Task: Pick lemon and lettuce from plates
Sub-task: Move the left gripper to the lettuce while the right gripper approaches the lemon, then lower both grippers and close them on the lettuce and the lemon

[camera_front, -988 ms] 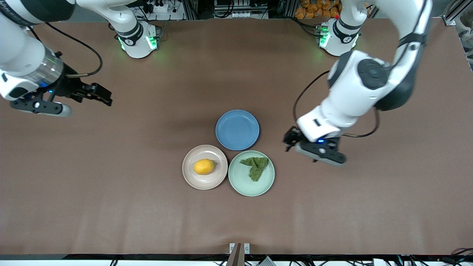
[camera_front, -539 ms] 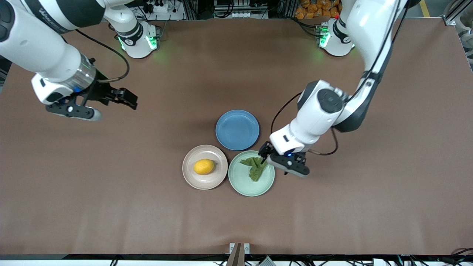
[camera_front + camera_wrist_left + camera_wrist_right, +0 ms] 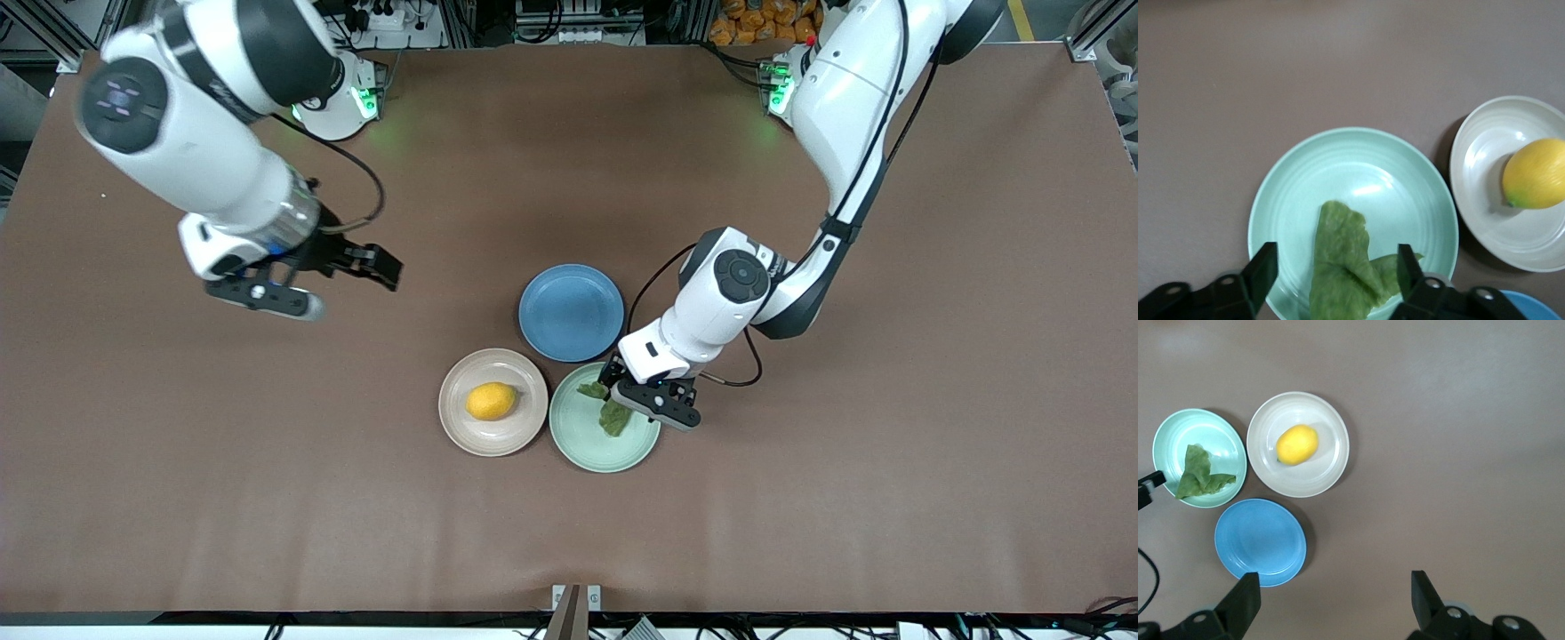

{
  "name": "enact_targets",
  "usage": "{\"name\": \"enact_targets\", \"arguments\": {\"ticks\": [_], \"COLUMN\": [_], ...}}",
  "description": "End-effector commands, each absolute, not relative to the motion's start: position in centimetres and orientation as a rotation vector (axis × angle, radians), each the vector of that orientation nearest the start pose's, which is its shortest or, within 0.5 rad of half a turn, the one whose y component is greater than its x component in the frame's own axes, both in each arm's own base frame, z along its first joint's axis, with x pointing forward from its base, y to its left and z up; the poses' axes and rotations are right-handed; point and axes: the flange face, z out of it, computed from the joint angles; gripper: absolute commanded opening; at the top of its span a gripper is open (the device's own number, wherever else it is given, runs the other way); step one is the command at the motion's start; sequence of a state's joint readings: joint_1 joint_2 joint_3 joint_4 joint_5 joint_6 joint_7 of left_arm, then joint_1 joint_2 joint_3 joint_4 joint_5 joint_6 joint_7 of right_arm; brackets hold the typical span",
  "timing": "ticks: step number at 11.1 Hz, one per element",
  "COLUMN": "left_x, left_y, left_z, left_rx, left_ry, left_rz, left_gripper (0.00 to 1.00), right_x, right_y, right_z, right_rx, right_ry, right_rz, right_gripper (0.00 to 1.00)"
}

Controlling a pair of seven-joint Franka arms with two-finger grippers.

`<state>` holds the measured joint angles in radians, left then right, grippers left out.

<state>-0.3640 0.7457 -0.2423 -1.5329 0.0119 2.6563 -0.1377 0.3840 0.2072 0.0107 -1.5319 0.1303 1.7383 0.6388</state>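
The yellow lemon (image 3: 492,401) lies on the beige-pink plate (image 3: 471,437). Beside it, toward the left arm's end, the green lettuce (image 3: 613,420) lies on the mint plate (image 3: 582,442). My left gripper (image 3: 617,392) is low over that plate. In the left wrist view the left gripper (image 3: 1335,275) is open, with the lettuce (image 3: 1338,257) between its fingers and a gap only on the left side. My right gripper (image 3: 378,267) hangs open and empty over bare table toward the right arm's end. The right wrist view shows the lemon (image 3: 1297,445) and lettuce (image 3: 1199,475) a way off.
An empty blue plate (image 3: 571,312) is close to both other plates and lies farther from the front camera. Brown table (image 3: 267,489) spreads all round the three plates. The left arm's cable (image 3: 733,378) loops beside its wrist.
The left arm has swung in from the table beside the plates and come down over the lettuce, its fingers narrowing a little. The right arm has moved toward the plates, still open.
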Motion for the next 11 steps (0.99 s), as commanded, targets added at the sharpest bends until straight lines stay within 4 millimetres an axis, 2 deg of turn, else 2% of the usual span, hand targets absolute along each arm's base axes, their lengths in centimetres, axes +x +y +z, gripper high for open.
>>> {"name": "enact_targets", "arguments": {"ticks": [1, 2, 3, 4, 6, 7, 9, 11], "left_x": [62.3, 61.9, 61.7, 61.6, 61.9, 61.9, 61.4, 61.4], "left_y": [-40.3, -39.6, -39.7, -39.6, -39.2, -39.2, -39.8, -39.9], "left_z": [23.6, 22.4, 21.9, 21.6, 21.1, 20.9, 19.6, 19.6], "left_rx": [-3.295, -3.293, -3.292, -3.288, -3.28, -3.28, -3.273, -3.26], "left_ry": [0.633, 0.623, 0.626, 0.629, 0.624, 0.623, 0.638, 0.641], "left_rz": [-0.512, -0.468, -0.455, -0.448, -0.443, -0.441, -0.417, -0.424], "left_gripper": [0.69, 0.63, 0.55, 0.53, 0.54, 0.57, 0.59, 0.58], "right_x": [60.4, 60.9, 61.5, 61.9, 63.8, 64.1, 64.6, 65.0], "right_y": [29.2, 31.2, 31.6, 31.6, 32.7, 33.1, 33.2, 33.4], "right_z": [48.2, 46.9, 46.3, 44.8, 38.7, 36.1, 32.6, 29.8], "right_rx": [-2.985, -2.959, -2.932, -2.94, -2.94, -2.943, -2.95, -2.944], "right_ry": [0.434, 0.473, 0.552, 0.566, 0.604, 0.634, 0.653, 0.662], "right_rz": [0.078, 0.026, 0.004, 0.027, 0.032, 0.05, 0.068, 0.055], "right_gripper": [1.0, 1.0, 1.0, 1.0, 1.0, 1.0, 1.0, 1.0]}}
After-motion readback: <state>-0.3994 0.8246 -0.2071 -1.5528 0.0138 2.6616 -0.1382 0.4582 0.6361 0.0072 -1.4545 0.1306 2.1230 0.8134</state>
